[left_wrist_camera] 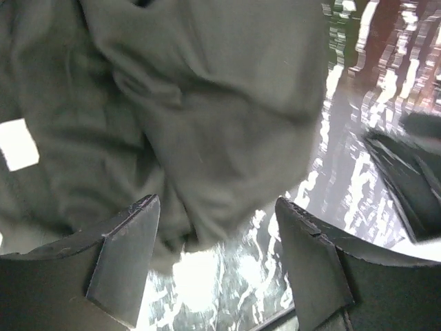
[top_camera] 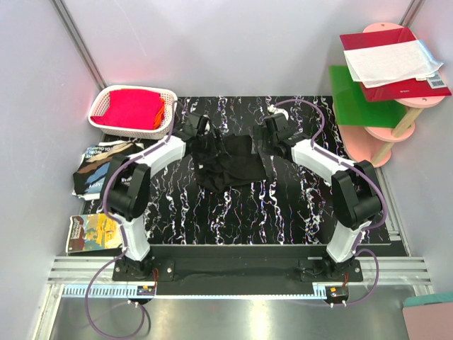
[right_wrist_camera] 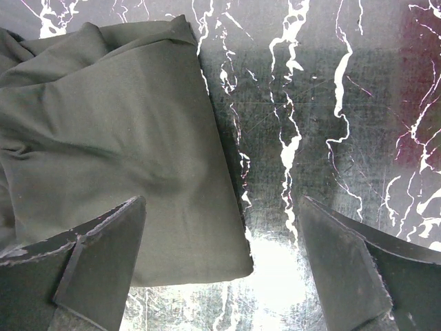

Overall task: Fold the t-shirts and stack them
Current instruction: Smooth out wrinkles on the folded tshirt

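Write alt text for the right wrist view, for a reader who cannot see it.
A black t-shirt lies wrinkled, one straight edge and corner showing, on a black tabletop veined with white. The right gripper hangs open above it, one finger in front of the cloth, the other in front of bare tabletop, holding nothing.

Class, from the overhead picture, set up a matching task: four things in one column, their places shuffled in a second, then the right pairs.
1 crumpled black t-shirt
2 white basket
3 pink shelf stand
4 magazines

A right of the mat
B middle of the mat
C behind the mat's far left corner, holding red cloth
D just off the mat's left edge

Pairs: 1-B, 2-C, 3-A, 4-D
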